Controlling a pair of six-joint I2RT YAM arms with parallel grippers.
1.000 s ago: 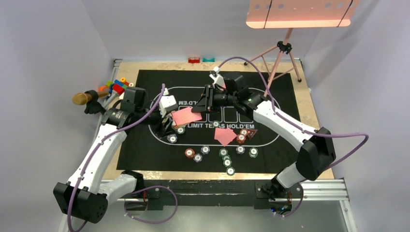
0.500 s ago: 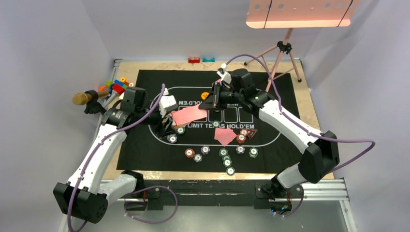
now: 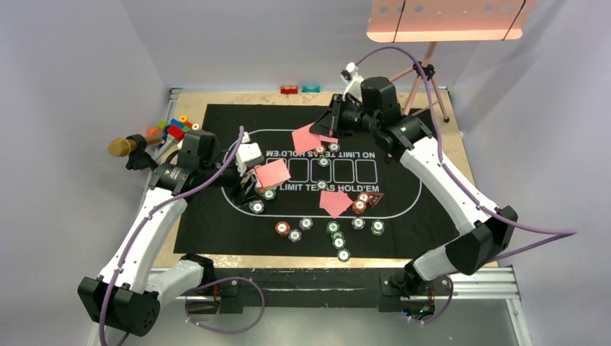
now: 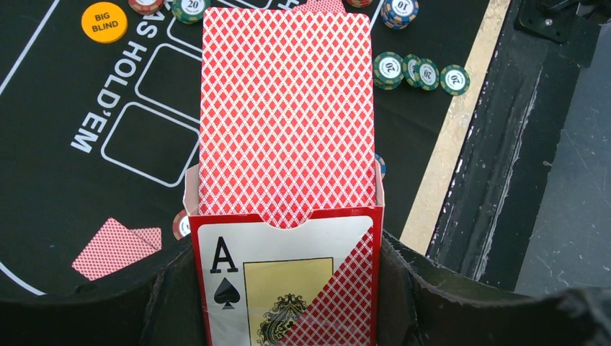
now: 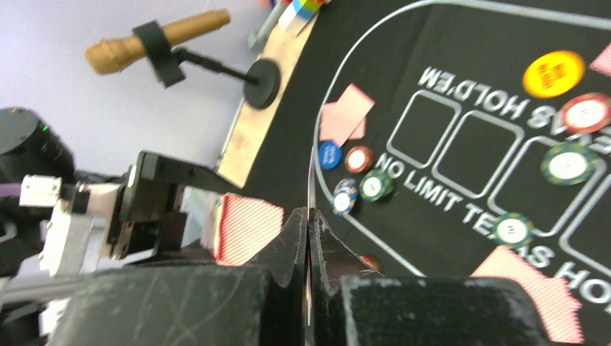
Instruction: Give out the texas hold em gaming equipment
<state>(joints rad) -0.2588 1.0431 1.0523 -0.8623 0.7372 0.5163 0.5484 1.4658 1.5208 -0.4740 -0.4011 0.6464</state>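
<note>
The mat (image 3: 216, 216) is reading "NO LIMIT TEXAS HOLD'EM" in white. In the left wrist view, the orange disc (image 4: 104, 21) at upper left is showing "BIG BLIND". The green chips (image 4: 421, 72) at upper right are showing "20" and the top-edge chip (image 4: 400, 9) "10". The box (image 4: 284, 281) at the bottom is showing "A" over a spade.

Black mat (image 3: 209, 223) with white lettering and outlines; playing card (image 4: 287, 108) backs in red-and-white diamond lattice; red card box (image 4: 288, 288) showing a black ace of spades and gold panel; orange disc (image 4: 104, 21); blue disc (image 5: 328, 154); green, cream-striped chips (image 4: 421, 72); gold microphone (image 5: 187, 27).
</note>
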